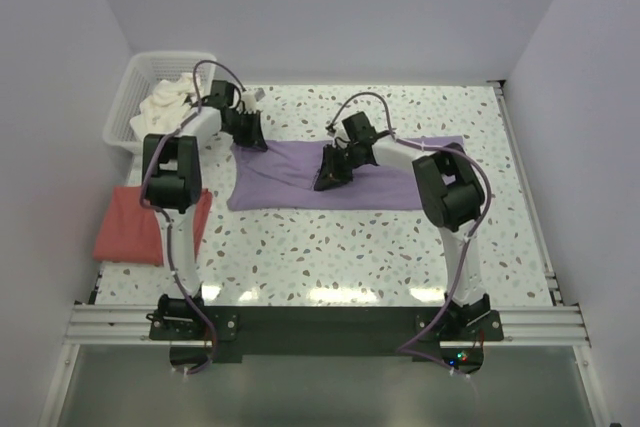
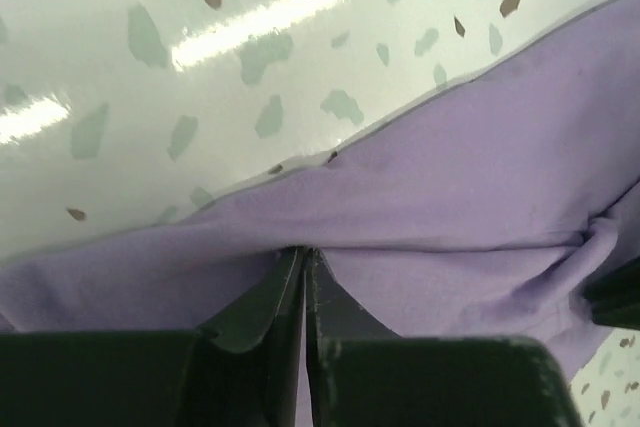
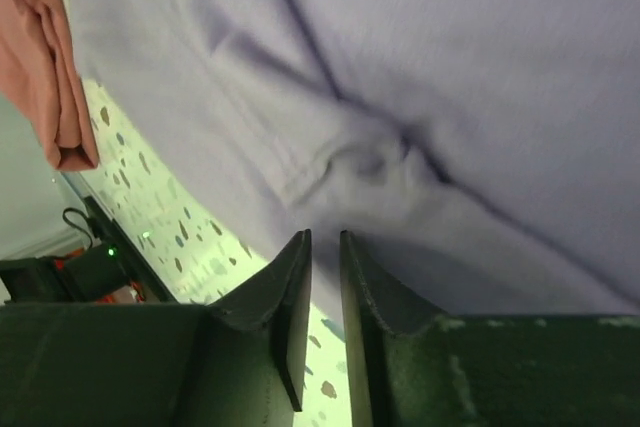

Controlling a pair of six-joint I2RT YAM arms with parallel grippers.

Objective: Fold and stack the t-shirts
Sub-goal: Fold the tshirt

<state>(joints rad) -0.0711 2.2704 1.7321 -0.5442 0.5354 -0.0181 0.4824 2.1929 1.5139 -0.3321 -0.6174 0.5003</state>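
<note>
The purple t-shirt [image 1: 390, 172] lies spread across the middle of the table [image 1: 330, 257]. The left gripper [image 1: 252, 137] is clamped tight on the shirt's hem at its 10 o'clock corner. The right gripper [image 1: 328, 175], jaws drawn to a narrow slit, is close to a pucker of cloth near the shirt's centre (the fabric bunches just past its tips). A folded red t-shirt [image 1: 135, 227] rests at the table's 8 o'clock edge, and a white basket [image 1: 125, 107] stands at 10 o'clock.

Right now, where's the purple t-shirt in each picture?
Top external: purple t-shirt spread across mid-table.
Left wrist: purple t-shirt fills the lower half and right.
Right wrist: purple t-shirt fills the top and right.
Shared landmark: the speckled table, in all three.
</note>
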